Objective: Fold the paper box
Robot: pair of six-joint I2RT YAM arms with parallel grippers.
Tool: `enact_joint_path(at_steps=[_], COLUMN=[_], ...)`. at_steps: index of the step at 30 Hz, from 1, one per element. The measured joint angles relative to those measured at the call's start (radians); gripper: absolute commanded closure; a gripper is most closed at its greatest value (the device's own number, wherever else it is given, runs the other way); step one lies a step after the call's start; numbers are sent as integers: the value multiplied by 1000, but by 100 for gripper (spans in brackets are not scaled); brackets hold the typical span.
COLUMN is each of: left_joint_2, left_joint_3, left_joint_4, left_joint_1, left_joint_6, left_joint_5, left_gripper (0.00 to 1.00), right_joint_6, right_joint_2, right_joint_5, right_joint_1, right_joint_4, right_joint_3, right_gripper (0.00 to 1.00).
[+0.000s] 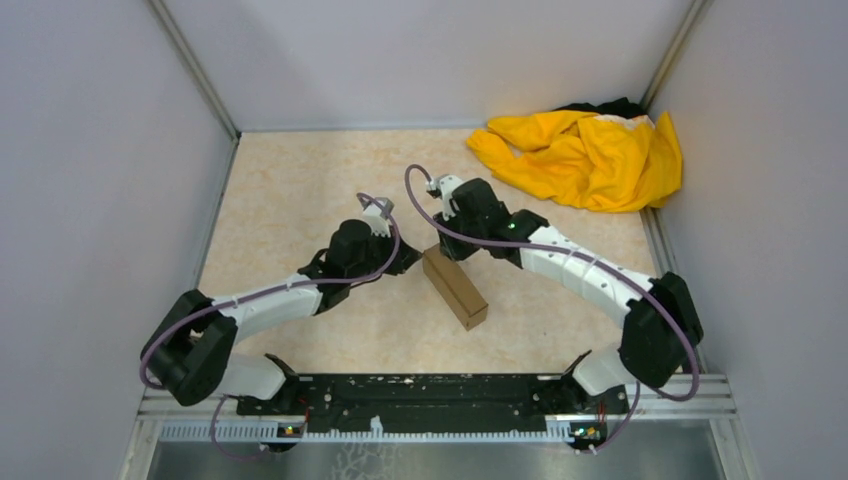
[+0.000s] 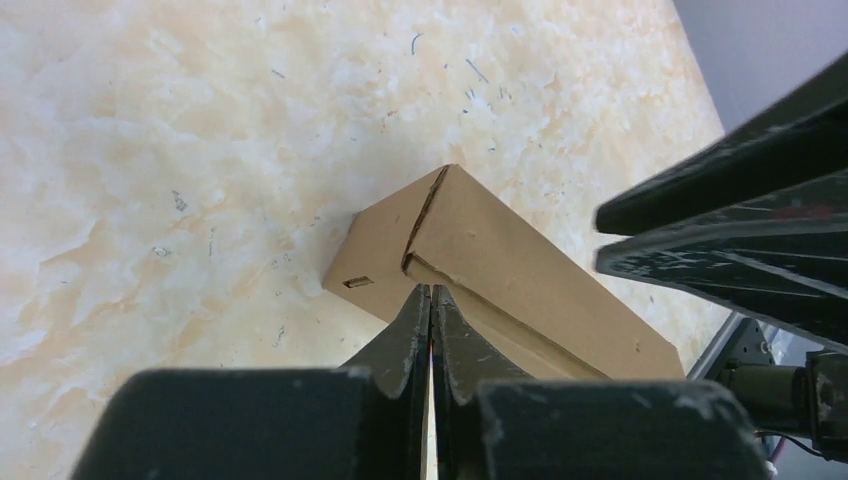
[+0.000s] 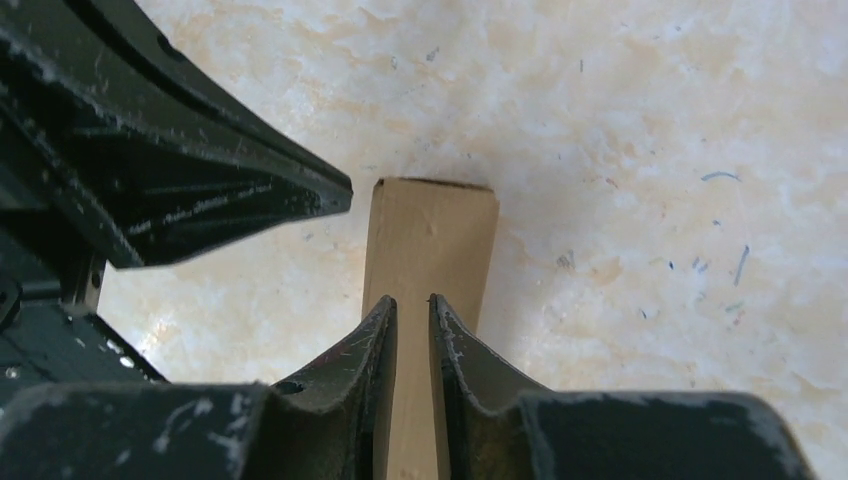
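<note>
The paper box [image 1: 456,288] is a small closed brown carton lying flat on the table, running from far left to near right. In the left wrist view the box [image 2: 500,260] shows a slightly lifted end flap and a small slot. My left gripper [image 2: 431,290] is shut, with its tips just clear of the box. It is at the box's far end in the top view [image 1: 412,258]. My right gripper [image 3: 412,300] hangs over the top face of the box [image 3: 435,235]. Its jaws are a narrow gap apart with nothing between them.
A crumpled yellow cloth [image 1: 585,155] lies in the far right corner over something dark. Grey walls close the table in on the left, back and right. The right arm's fingers [image 2: 740,230] sit close beside my left gripper, over the box's far end.
</note>
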Motion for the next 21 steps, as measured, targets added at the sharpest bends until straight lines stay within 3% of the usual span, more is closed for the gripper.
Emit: enact_joint_path(at_steps=[9,21], left_joint_2=[-64,31], left_joint_3=[25,159], left_joint_4=[-67,-97], left_joint_1=[-12,-44], left_joint_6=[-10,-3], left_joint_5=[14,44], left_gripper=[94,94], right_joint_6=[32,103], right_joint_2=[-232,-382], right_joint_5=[5,-16], right_joint_1=[0,18], right_joint_4=[-131,-237], right_joint_3=[-121,-193], right_gripper=[83,84])
